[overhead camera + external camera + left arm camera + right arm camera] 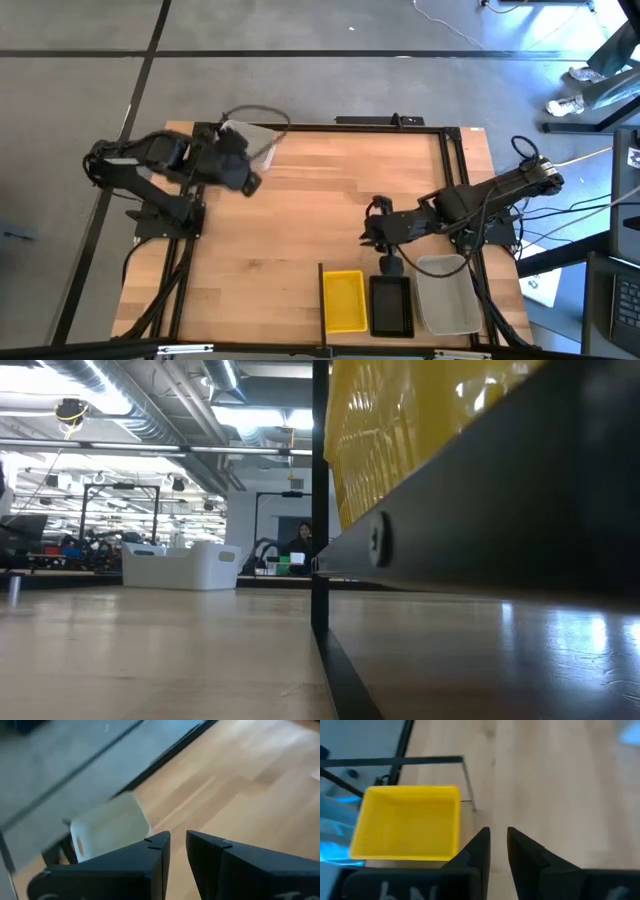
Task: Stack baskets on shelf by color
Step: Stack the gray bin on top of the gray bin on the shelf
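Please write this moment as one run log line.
left gripper: near translucent basket | right gripper: empty, above table | shelf: yellow basket, black basket, translucent basket

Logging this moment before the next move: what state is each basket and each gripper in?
Yellow basket: upright on the shelf, beside the divider.
Black basket: upright, between yellow and grey.
Grey basket: upright, last in the row.
Second grey basket: at the far edge, by the left gripper.
Left gripper: narrow gap, empty.
Right gripper: narrow gap, empty.
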Robot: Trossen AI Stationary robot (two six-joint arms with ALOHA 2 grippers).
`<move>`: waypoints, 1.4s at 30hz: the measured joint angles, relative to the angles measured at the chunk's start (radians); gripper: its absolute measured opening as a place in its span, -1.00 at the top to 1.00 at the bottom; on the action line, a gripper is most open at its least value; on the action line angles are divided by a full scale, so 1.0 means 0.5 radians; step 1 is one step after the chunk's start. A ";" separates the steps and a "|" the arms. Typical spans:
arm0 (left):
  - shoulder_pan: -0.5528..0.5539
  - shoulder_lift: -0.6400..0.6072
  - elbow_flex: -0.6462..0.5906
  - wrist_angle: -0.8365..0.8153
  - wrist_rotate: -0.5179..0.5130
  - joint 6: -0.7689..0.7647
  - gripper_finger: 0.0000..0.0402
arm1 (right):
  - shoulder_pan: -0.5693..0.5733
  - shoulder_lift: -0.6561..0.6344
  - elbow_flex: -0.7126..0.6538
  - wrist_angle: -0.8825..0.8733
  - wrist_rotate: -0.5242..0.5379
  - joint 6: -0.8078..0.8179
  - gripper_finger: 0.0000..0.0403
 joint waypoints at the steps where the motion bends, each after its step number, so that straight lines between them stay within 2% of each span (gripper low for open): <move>1: 0.084 0.007 0.000 0.000 0.059 -0.026 0.73 | 0.000 -0.005 0.043 -0.047 0.047 -0.046 0.69; 5: 0.425 0.015 0.000 0.008 0.312 -0.088 0.73 | 0.001 -0.039 0.250 -0.225 0.235 -0.211 0.69; 12: 1.053 0.060 0.001 0.017 0.821 -0.083 0.73 | 0.000 -0.168 0.530 -0.348 0.325 -0.612 0.69; 15: 1.285 0.135 0.000 0.035 1.030 0.035 0.73 | 0.000 -0.255 0.583 -0.352 0.328 -0.747 0.69; 19: 1.484 0.302 0.000 0.098 1.230 0.187 0.73 | -0.005 -0.386 0.583 -0.359 0.327 -0.884 0.69; 28: 1.691 0.770 0.000 0.261 1.529 0.535 0.73 | -0.004 -0.543 0.583 -0.424 0.326 -0.855 0.69; 34: 1.799 1.051 0.000 0.286 1.526 0.738 0.73 | -0.034 -0.553 0.583 -0.473 0.566 -0.687 0.69; 42: 1.892 1.266 0.000 0.319 1.525 0.898 0.73 | -0.163 -0.552 0.583 -0.475 0.587 -0.627 0.69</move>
